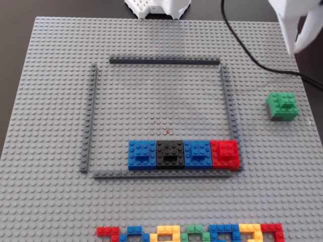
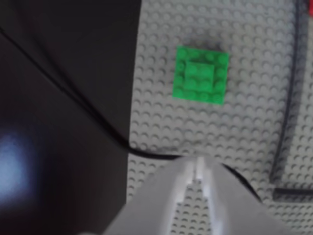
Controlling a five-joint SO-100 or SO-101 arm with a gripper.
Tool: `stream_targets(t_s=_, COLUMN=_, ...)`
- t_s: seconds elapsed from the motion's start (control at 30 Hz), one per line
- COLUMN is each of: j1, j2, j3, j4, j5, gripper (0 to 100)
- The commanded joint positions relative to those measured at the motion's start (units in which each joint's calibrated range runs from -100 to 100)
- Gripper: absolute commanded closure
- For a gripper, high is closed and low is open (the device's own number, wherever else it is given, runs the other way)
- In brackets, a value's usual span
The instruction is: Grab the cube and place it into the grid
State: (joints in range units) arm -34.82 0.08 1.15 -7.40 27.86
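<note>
The cube, a small green studded block on a grey layer, sits on the baseplate outside the grid's right strip; in the wrist view the cube lies ahead of the fingertips, apart from them. The grid is a square frame of thin dark grey strips; its corner shows at the right of the wrist view. My white gripper hangs at the top right of the fixed view, above and behind the cube. In the wrist view the gripper is shut, its tips meeting with nothing between them.
Inside the grid, along its near strip, a row of blue, black, blue and red blocks. Flat multicoloured bricks line the bottom edge. A black cable crosses the baseplate's top right corner. The arm's base stands at the top.
</note>
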Motion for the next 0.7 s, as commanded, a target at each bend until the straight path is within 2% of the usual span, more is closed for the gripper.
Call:
stream_targets(t_s=0.0, j1=0.9, j2=2.8, j3=-7.9, j4=0.4, j5=0.5, gripper=100)
stream_targets(t_s=0.3, j1=1.9, j2=10.9, j3=-14.2, j4=0.9, j5=1.7, gripper=99)
stream_targets(t_s=0.4, j1=2.4, j2=12.6, j3=-14.8, j4=0.0, j5=1.7, gripper=94)
stream_targets(t_s=0.53, j1=3.5, j2=15.5, j3=-16.6, j4=0.1, j5=1.2, gripper=80)
stream_targets(t_s=0.67, j1=4.1, j2=18.3, j3=-18.3, j4=0.7, j5=0.8, gripper=76)
